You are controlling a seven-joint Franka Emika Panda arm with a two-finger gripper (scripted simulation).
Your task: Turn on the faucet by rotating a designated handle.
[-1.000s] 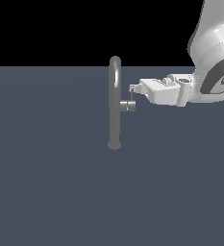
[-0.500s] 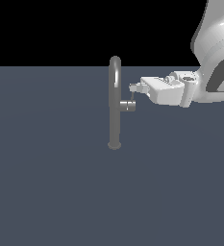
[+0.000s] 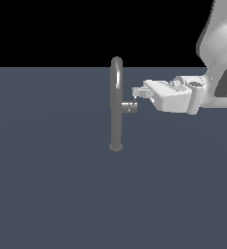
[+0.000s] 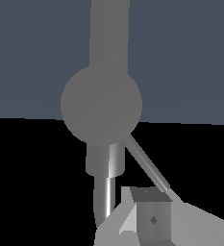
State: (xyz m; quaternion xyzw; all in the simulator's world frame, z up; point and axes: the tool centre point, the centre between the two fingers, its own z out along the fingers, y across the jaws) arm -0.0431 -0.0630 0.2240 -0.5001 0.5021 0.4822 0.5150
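The faucet stands upright on the plain dark worktop, its small round base planted near the middle of the exterior view and its arched top rising just above the far edge of the surface. The handle sticks out from the pipe about halfway up, toward the exterior view's right, which is the side the arm comes in from. The gripper reaches in roughly level, with its tips just above and beside the stub. That placement looks meant to let a fingertip bear against the thin lever rod and push it round, not to grip the stub. In the wrist view the stub shows end-on as a grey disc with the rod slanting away from it, its far end touching or almost touching a fingertip. Only that one fingertip is plain to see, so I cannot tell whether the fingers are spread or closed together; nothing appears to be held between them. No other objects show on the worktop, and the only thing close enough to obstruct a sweep of the lever is the faucet's own pipe behind the stub.
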